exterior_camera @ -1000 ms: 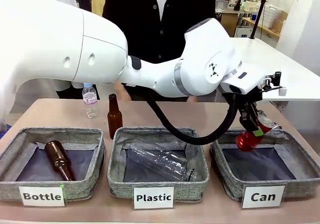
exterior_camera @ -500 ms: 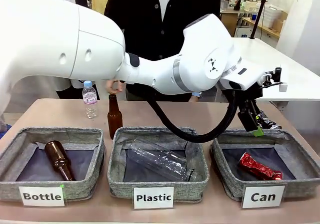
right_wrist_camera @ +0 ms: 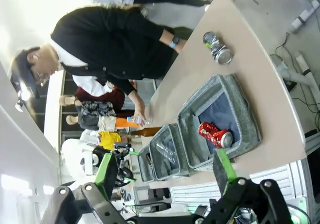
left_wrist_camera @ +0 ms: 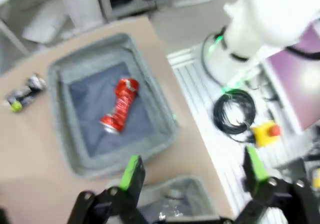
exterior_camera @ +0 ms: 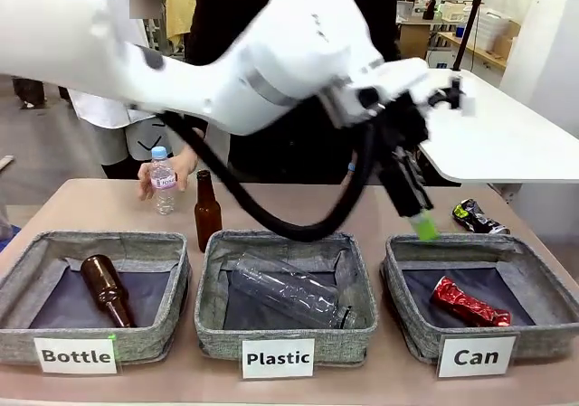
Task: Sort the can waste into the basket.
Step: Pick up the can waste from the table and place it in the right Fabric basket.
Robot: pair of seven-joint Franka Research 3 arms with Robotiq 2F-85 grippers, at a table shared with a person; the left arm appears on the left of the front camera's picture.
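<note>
The red can (exterior_camera: 469, 302) lies on its side on the dark lining of the basket (exterior_camera: 412, 334) labelled "Can", at the right end of the desk (exterior_camera: 109, 203). The dark can (exterior_camera: 478, 216) (green and white print, crushed) lies on the bare desk just beyond the basket's far rim, apart from it. The left end effector (exterior_camera: 422, 228) hangs in the air over the basket's left end, released and holding nothing. In its wrist view the green-padded fingers (left_wrist_camera: 132, 170) stand wide apart, with the red can (left_wrist_camera: 119, 104) inside the basket (left_wrist_camera: 60, 134) below and the dark can (left_wrist_camera: 25, 92) outside it. The right end effector (right_wrist_camera: 166, 168) is also released and empty, high above the desk, looking down on the basket (right_wrist_camera: 250, 119), the red can (right_wrist_camera: 215, 134) and the dark can (right_wrist_camera: 217, 47).
</note>
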